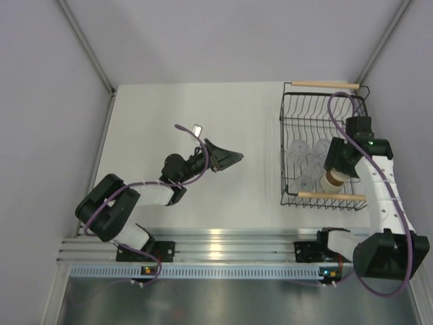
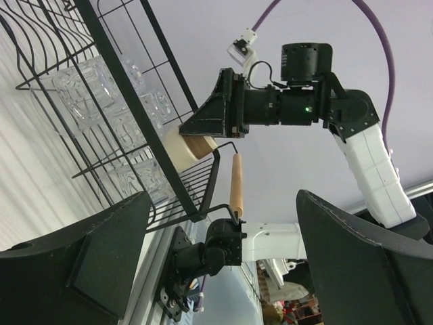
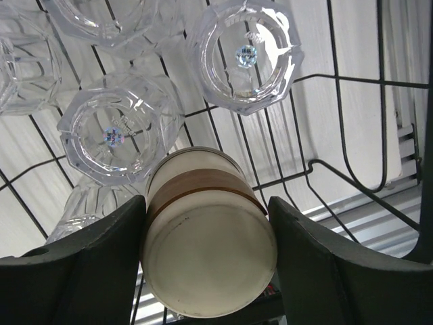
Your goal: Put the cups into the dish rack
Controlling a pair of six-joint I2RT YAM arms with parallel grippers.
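Observation:
The black wire dish rack (image 1: 289,135) stands at the right of the table. Several clear tumblers (image 1: 308,159) stand upside down inside it; they also show in the right wrist view (image 3: 111,139) and the left wrist view (image 2: 95,95). My right gripper (image 1: 335,175) reaches into the rack's near right corner, shut on the tan-brown cup (image 1: 331,180). The cup (image 3: 210,264) is upside down, base towards the camera, between the fingers (image 3: 101,271), next to the tumblers. My left gripper (image 1: 233,157) is open and empty over mid-table, pointing at the rack.
The rack has a wooden handle at the far end (image 1: 323,84) and one at the near end (image 1: 331,196), the latter also in the left wrist view (image 2: 236,183). Grey walls enclose the table. The metal rail with the arm bases (image 1: 223,244) runs along the near edge.

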